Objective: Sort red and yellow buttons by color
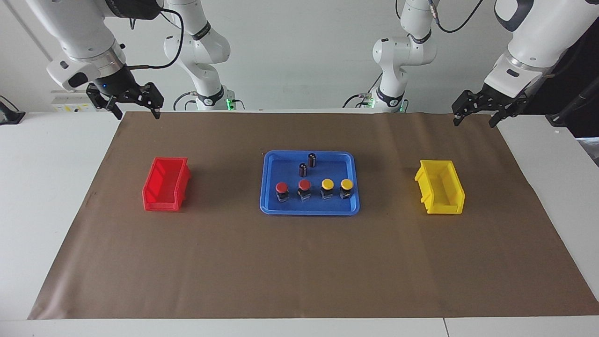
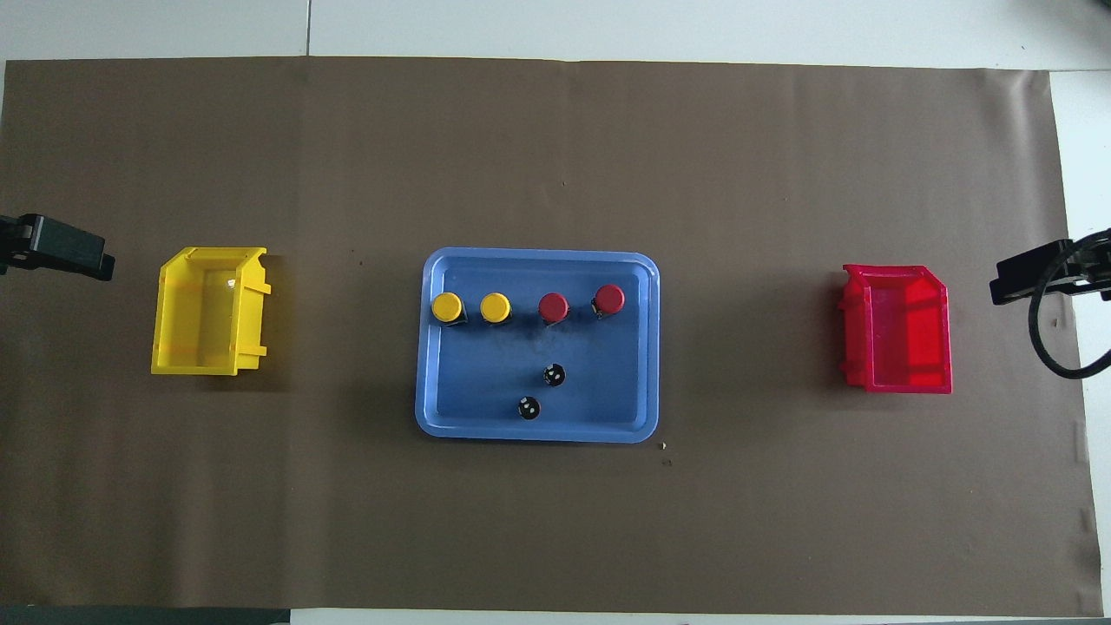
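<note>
Two red buttons (image 1: pixel 281 188) (image 1: pixel 304 185) and two yellow buttons (image 1: pixel 327 184) (image 1: pixel 346 184) stand upright in one row on a blue tray (image 1: pixel 309 210) at the table's middle. In the overhead view the yellow buttons (image 2: pixel 448 306) (image 2: pixel 496 306) are toward the left arm's end and the red buttons (image 2: pixel 553 306) (image 2: pixel 609 299) toward the right arm's end. My right gripper (image 1: pixel 135 111) hangs open and empty above the table's edge at its own end. My left gripper (image 1: pixel 473 120) hangs open and empty above the edge at its end. Both arms wait.
A red bin (image 1: pixel 161 203) stands toward the right arm's end and a yellow bin (image 1: pixel 444 207) toward the left arm's end, both empty. Two dark capless cylinders (image 1: pixel 312 159) (image 1: pixel 303 169) stand on the tray, nearer to the robots than the buttons. Brown paper covers the table.
</note>
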Available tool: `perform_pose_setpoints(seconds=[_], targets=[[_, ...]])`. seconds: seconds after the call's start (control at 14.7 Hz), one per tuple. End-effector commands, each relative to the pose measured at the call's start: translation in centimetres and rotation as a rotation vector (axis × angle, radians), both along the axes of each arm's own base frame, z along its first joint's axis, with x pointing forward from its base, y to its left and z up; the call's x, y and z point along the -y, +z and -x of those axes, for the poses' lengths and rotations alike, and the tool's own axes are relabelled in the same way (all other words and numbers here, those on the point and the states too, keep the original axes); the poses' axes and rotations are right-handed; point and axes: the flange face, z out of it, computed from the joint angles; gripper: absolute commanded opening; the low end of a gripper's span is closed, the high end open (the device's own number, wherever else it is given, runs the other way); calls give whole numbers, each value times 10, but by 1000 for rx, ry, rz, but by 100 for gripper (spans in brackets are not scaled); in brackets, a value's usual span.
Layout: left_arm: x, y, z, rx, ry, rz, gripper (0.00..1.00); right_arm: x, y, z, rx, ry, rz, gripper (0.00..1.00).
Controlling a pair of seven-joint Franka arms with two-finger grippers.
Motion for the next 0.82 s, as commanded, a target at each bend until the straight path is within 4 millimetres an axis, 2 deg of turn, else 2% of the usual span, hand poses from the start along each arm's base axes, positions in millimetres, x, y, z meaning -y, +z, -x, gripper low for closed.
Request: perform_pose_setpoints(seconds=[0.0,0.61,0.75], targets=[[-3,2,9,-7,0,12,100,4,3,2,8,17,9,100],[-3,2,9,-7,0,12,100,-3,1,2,6,35,7,100],[-3,2,9,-7,0,12,100,-22,5,-1,22,60,11,100]])
